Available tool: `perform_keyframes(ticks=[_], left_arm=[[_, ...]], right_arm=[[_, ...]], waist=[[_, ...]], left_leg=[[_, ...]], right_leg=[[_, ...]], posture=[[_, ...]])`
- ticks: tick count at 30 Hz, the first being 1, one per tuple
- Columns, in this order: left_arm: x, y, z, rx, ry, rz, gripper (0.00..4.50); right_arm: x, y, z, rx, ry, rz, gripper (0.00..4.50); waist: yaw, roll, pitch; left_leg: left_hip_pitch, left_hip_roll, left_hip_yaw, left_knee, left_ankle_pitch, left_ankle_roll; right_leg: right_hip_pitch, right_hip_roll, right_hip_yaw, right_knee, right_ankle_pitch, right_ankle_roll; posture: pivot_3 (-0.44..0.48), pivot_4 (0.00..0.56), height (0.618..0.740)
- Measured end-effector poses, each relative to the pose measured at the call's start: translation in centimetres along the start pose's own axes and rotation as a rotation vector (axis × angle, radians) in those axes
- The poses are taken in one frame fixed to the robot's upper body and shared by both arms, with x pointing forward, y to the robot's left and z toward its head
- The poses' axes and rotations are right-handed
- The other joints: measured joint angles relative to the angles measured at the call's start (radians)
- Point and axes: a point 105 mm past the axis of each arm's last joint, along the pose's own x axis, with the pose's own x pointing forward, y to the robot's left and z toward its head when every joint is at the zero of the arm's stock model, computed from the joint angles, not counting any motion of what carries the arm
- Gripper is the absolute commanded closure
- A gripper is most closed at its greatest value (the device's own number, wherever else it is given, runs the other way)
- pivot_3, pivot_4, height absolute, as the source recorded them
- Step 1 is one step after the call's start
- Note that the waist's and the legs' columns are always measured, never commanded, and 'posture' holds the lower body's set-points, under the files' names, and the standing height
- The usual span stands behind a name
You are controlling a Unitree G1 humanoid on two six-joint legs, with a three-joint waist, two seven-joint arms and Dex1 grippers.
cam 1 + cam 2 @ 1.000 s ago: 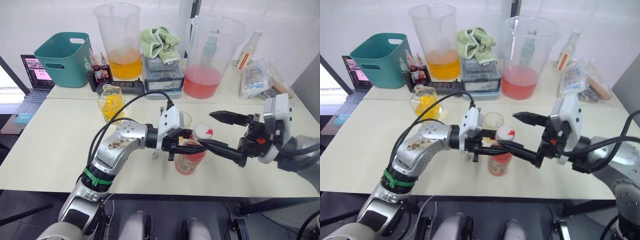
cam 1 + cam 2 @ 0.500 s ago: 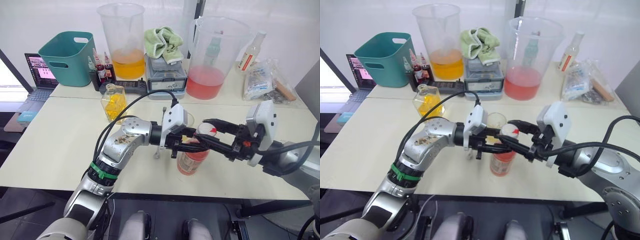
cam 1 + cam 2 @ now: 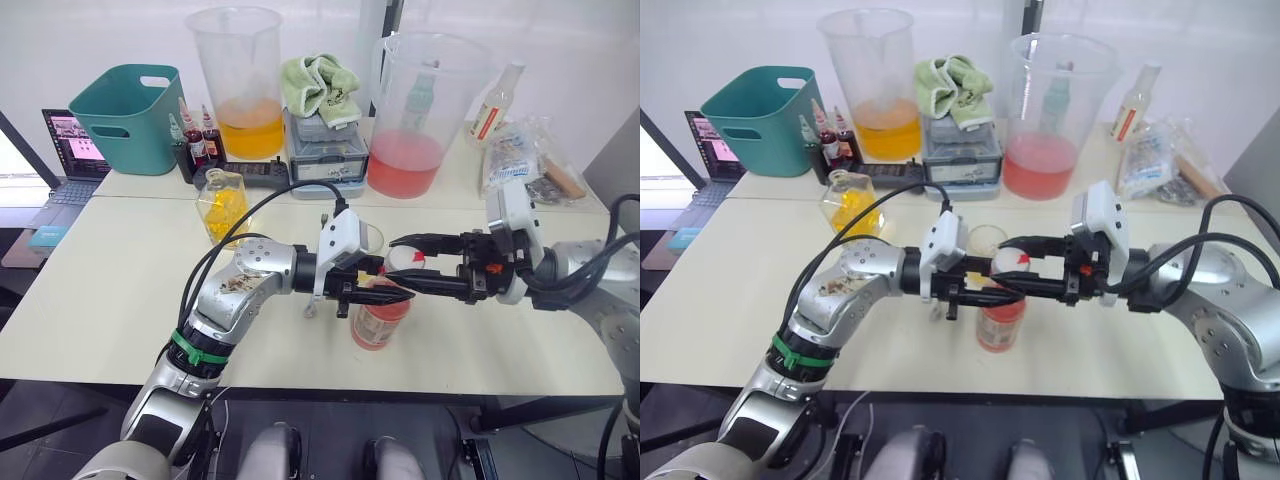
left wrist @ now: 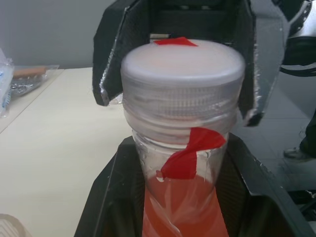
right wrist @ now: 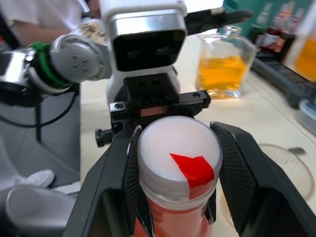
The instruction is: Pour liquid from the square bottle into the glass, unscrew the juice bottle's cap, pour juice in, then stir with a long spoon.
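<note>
Left fingers (image 4: 113,197) clamp juice bottle (image 3: 380,318); right fingers (image 5: 237,173) closed on cap (image 5: 178,148), glass (image 3: 368,238) behind

The juice bottle (image 3: 380,318) stands at the bench's (image 3: 120,290) front; the glass (image 3: 368,238) is behind it, the square bottle (image 3: 224,205) farther left.

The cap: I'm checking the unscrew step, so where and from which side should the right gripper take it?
Grip the cap on its ribbed side wall, fingers on opposite sides, coming in level from the robot's right. It is a round cap on an upright juice bottle, whose neck the left gripper holds just below. The right gripper already grips it.
</note>
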Motion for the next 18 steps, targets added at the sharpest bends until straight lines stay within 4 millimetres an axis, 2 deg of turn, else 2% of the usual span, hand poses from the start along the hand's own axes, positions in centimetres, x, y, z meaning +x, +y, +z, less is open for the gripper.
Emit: perform_keyframes(ticks=[3,6,8,13,18], left_arm=[[-0.3,0.0,0.0,-0.003,0.009,0.01,2.99],[-0.2,-0.4,0.0,0.005,0.012,0.009,2.99],[-0.2,-0.6,0.1,0.006,0.015,0.011,2.99],[-0.1,-0.8,0.2,0.004,0.012,0.019,2.99],[0.1,-0.9,0.2,-0.001,0.005,0.013,2.99]], right_arm=[[0.3,-0.9,0.1,-0.051,0.024,0.164,2.78],[0.2,-1.0,0.3,-0.076,0.052,0.274,2.78],[0.2,-1.1,0.5,-0.074,0.069,0.317,1.77],[0.4,-1.3,0.9,-0.025,0.103,0.356,0.05],[-1.2,-1.5,1.7,-0.026,0.091,0.258,0.05]], waist=[[-0.005,0.0,0.0],[-0.004,0.0,0.0],[-0.003,0.0,0.0],[-0.001,0.0,0.0],[0.004,0.0,0.0]], left_leg=[[0.001,0.0,0.0,0.0,0.0,0.0],[0.001,0.0,0.0,-0.001,0.0,0.0],[0.001,0.0,0.0,-0.001,0.0,0.0],[0.001,0.0,0.001,-0.002,0.0,0.0],[0.001,0.0,0.001,-0.002,-0.001,0.0]], right_leg=[[0.001,0.0,0.0,0.001,0.0,0.0],[0.001,0.0,0.0,0.001,0.0,0.0],[0.001,0.0,0.0,0.001,0.0,0.0],[0.0,0.0,0.0,0.001,0.0,0.0],[0.001,-0.001,-0.001,0.001,0.0,0.0]], posture=[[0.0,0.15,0.736],[0.0,0.15,0.736],[0.0,0.15,0.736],[0.0,0.15,0.736],[0.0,0.15,0.736]])
